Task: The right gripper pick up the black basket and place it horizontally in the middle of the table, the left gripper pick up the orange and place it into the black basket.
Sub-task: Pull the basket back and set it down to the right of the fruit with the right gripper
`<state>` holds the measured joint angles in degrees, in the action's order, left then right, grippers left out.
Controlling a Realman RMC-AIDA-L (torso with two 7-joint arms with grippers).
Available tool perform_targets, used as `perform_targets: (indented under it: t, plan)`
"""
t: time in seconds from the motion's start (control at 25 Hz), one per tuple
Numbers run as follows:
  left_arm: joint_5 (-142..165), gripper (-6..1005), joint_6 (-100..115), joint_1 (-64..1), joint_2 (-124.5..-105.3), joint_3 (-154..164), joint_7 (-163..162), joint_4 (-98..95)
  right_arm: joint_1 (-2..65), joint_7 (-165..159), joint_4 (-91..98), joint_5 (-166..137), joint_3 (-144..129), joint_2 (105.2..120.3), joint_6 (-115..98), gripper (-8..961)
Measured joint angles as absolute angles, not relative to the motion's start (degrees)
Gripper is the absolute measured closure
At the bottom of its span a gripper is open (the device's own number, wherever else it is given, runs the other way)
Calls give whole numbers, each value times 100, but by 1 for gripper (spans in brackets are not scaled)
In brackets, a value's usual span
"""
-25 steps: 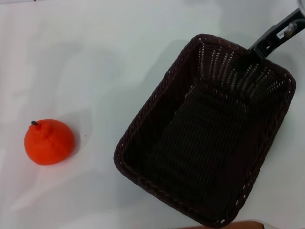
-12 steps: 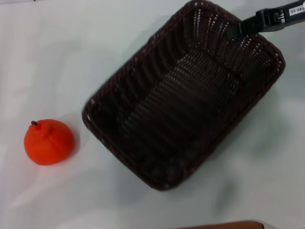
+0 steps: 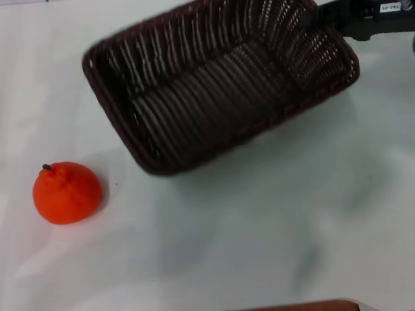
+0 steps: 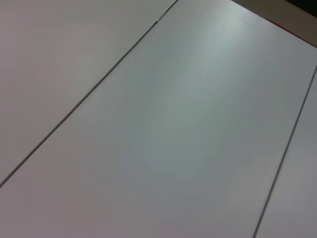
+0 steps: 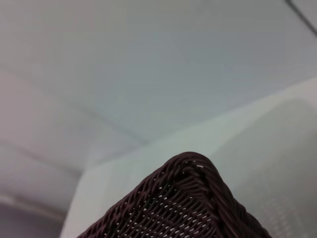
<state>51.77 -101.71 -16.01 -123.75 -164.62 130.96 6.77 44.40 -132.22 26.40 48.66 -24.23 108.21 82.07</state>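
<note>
The black basket (image 3: 220,84) is lifted and tilted over the far middle of the white table (image 3: 259,220), its opening facing me. My right gripper (image 3: 311,18) is shut on the basket's far right rim. A corner of the basket also shows in the right wrist view (image 5: 190,198). The orange (image 3: 67,192) sits on the table at the near left, apart from the basket. My left gripper is out of view; the left wrist view shows only bare white surface.
A brown strip (image 3: 305,306) runs along the table's near edge. Thin dark seams (image 4: 99,84) cross the white surface in the left wrist view.
The right gripper has carried the basket up, away from me and to the left, turning it from diagonal toward horizontal. The orange has not moved.
</note>
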Motion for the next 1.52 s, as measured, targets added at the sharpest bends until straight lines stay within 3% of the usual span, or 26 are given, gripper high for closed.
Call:
perform_targets:
  t: [0.68,1.0,1.4,1.52]
  plan:
    - [5177,97,-10090,-1623,-12374,-16462,13096,686,3999,-13604,2293,5793,-2363,11224,7305,647]
    - [5177,96,-10061,-1630,-12366,-16462,13095,722,3772,-13661,2289,5926,-2363,11539,7304,618]
    - [5177,96,-9955,-1638,-12366,-16462,13096,722,3620,-13610,2285,6155,-2392,11699,7299,582]
    - [5177,96,-9946,-1635,-12366,-16462,13096,721,3599,-13608,2285,6143,-2420,11705,7379,512]
